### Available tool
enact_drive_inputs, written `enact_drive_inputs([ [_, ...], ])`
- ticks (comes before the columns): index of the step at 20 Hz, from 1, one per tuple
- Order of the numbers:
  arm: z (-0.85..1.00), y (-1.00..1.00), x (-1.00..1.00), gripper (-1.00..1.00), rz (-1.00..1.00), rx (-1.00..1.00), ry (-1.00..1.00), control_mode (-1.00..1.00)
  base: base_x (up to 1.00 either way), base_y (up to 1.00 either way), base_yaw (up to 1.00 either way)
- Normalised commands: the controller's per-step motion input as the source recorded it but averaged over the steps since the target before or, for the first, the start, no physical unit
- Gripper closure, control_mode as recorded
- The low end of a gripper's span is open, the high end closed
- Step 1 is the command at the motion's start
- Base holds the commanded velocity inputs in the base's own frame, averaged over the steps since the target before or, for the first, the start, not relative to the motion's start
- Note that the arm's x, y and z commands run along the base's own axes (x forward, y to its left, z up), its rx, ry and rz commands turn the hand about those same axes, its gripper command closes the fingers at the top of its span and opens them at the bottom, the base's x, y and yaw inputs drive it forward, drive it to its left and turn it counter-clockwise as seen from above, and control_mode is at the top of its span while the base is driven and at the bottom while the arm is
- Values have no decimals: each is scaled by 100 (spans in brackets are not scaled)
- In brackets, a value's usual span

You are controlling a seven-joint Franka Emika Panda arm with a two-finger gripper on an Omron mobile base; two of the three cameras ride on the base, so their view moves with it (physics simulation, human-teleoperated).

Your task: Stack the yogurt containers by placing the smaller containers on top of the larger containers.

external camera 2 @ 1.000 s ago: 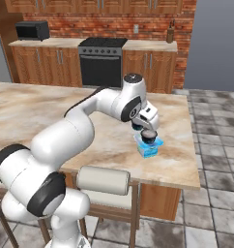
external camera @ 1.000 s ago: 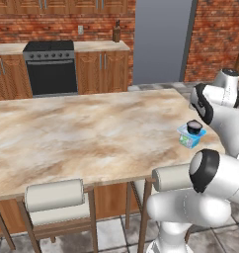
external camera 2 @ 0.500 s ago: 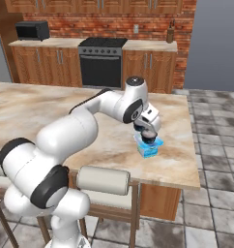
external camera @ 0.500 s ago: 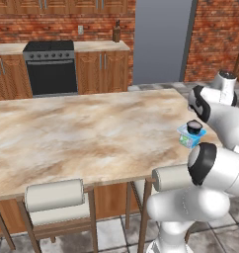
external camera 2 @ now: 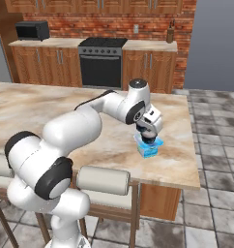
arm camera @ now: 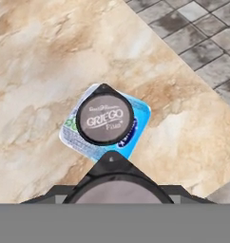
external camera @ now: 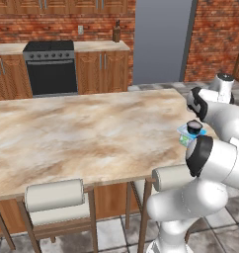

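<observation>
Gripper (external camera 2: 149, 137) hovers directly above the dark cup (arm camera: 104, 118) already resting on the blue tub (arm camera: 136, 124) (jaw state unclear). Judging placement finished, next comes lifting clear to find another cup.

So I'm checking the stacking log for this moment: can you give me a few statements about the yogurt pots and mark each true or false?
1. A dark round cup sits on top of the pale blue tub. True.
2. The tub stands beside the stove. False: it is on the marble counter, near its corner.
3. The cup's lid reads GRIEGO. True.
4. The hand is far from the tub. False: it is right above it.
</observation>
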Motion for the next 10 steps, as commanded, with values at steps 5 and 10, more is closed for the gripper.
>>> enact_drive_inputs([
  [5, -7, 0, 18, 100, 0, 0, 0, -100, 0, 0, 0],
  [10, -10, -8, 10, 100, 0, 0, 0, -100, 0, 0, 0],
])
